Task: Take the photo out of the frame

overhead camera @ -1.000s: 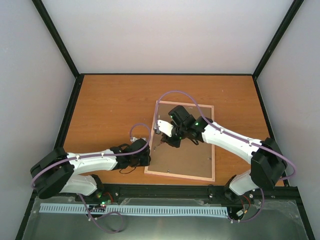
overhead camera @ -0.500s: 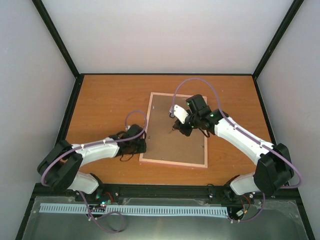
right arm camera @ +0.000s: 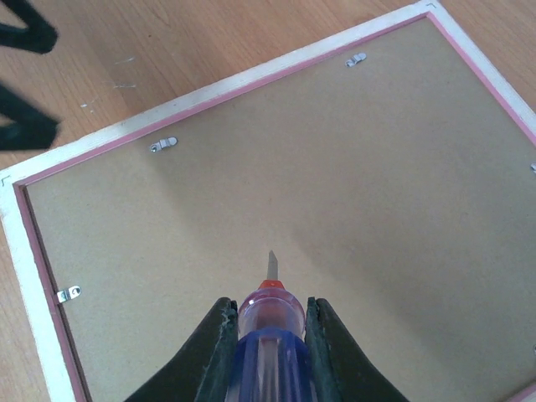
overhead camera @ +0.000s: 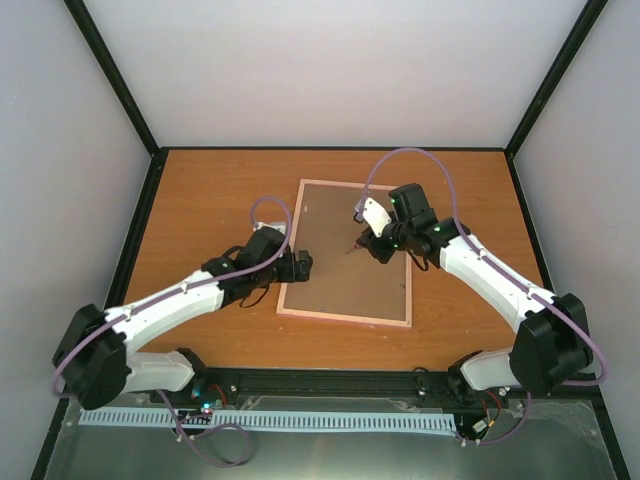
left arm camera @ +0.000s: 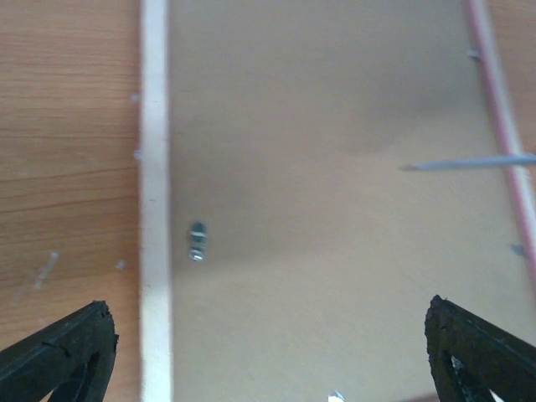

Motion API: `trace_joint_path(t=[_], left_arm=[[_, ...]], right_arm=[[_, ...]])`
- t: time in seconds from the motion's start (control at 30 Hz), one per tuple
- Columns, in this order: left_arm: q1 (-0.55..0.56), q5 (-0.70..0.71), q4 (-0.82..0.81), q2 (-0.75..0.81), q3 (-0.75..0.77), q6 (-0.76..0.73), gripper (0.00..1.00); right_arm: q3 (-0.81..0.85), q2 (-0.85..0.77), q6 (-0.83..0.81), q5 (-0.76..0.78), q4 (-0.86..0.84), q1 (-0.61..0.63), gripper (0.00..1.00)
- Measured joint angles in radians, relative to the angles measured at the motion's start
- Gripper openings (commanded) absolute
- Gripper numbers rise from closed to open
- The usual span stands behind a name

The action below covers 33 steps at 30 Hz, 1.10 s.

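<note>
Compared with a second ago, the frame [overhead camera: 335, 288] sits farther from the arm bases and a little more to the left on the counter [overhead camera: 200, 200], and it is turned about as askew as before. It lies flat with its brown board facing up, so the photo cannot be seen from this side. The left arm has stretched out since then. The left gripper [overhead camera: 298, 266] was down by the frame's near left corner and now hangs over the frame's left edge, about halfway along it. In the left wrist view the jaws stand wide apart, one fingertip outside the pale border and the other over the board, with nothing between them. The right arm has swung too: the right gripper [overhead camera: 368, 246] was over the left part of the board and is now above the middle of the frame, nearer its right side. That arm reaches in from the frame's right with the elbow bent and the wrist tipped down. Its jaws are clamped on the purple handle of a screwdriver [right arm camera: 268, 335], whose blade points down at the board. I cannot tell whether the tip touches it. Small metal tabs [right arm camera: 163, 145] sit along the frame's inner edge.
</note>
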State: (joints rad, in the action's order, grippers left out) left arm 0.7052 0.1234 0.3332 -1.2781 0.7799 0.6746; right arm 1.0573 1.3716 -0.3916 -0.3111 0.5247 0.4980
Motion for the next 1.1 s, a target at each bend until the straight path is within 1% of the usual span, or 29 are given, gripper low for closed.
trace_joint_path(t=[0.1, 0.2, 0.33, 0.4, 0.43, 0.53, 0.57, 0.63, 0.7, 0.8, 0.87, 0.93, 0.97, 1.0, 1.1], left_arm=[[0.045, -0.004, 0.019, 0.076, -0.01, -0.016, 1.0], [0.049, -0.003, 0.039, 0.125, -0.019, -0.024, 1.0], [0.048, -0.008, 0.041, 0.204, -0.069, -0.05, 1.0], [0.048, 0.025, 0.041, 0.239, -0.087, -0.056, 1.0], [0.048, 0.073, 0.041, 0.256, -0.095, -0.051, 1.0], [-0.006, 0.185, 0.075, 0.275, -0.097, 0.053, 1.0], [-0.058, 0.204, 0.091, 0.269, -0.096, 0.11, 1.0], [-0.124, 0.198, 0.1, 0.243, -0.093, 0.15, 0.99], [-0.155, 0.158, 0.094, 0.204, -0.084, 0.152, 0.94], [-0.155, 0.073, 0.079, 0.157, -0.078, 0.173, 0.8], [-0.152, 0.009, 0.072, 0.128, -0.081, 0.19, 0.68], [-0.137, -0.035, 0.053, 0.114, -0.102, 0.222, 0.58], [-0.118, -0.044, 0.048, 0.114, -0.122, 0.242, 0.56], [-0.082, -0.053, 0.048, 0.116, -0.144, 0.267, 0.55], [0.031, -0.075, 0.06, 0.118, -0.19, 0.348, 0.56]], right_arm=[[-0.002, -0.002, 0.004, -0.004, -0.008, -0.002, 0.03], [-0.006, -0.004, 0.008, -0.007, -0.013, -0.004, 0.03], [-0.008, -0.004, 0.009, -0.008, -0.014, -0.006, 0.03], [-0.008, -0.004, 0.011, -0.01, -0.014, -0.006, 0.03], [-0.008, -0.004, 0.012, -0.011, -0.014, -0.006, 0.03], [-0.011, -0.004, 0.013, -0.011, -0.018, -0.007, 0.03], [-0.012, -0.004, 0.014, -0.011, -0.019, -0.007, 0.03], [-0.012, -0.005, 0.014, -0.011, -0.021, -0.009, 0.03], [-0.013, -0.006, 0.014, -0.011, -0.021, -0.011, 0.03], [-0.015, -0.011, 0.015, -0.011, -0.022, -0.017, 0.03], [-0.016, -0.017, 0.015, -0.011, -0.022, -0.022, 0.03], [-0.017, -0.026, 0.015, -0.011, -0.023, -0.027, 0.03], [-0.017, -0.028, 0.015, -0.011, -0.024, -0.028, 0.03], [-0.017, -0.032, 0.015, -0.012, -0.024, -0.029, 0.03], [-0.017, -0.039, 0.015, -0.014, -0.026, -0.032, 0.03]])
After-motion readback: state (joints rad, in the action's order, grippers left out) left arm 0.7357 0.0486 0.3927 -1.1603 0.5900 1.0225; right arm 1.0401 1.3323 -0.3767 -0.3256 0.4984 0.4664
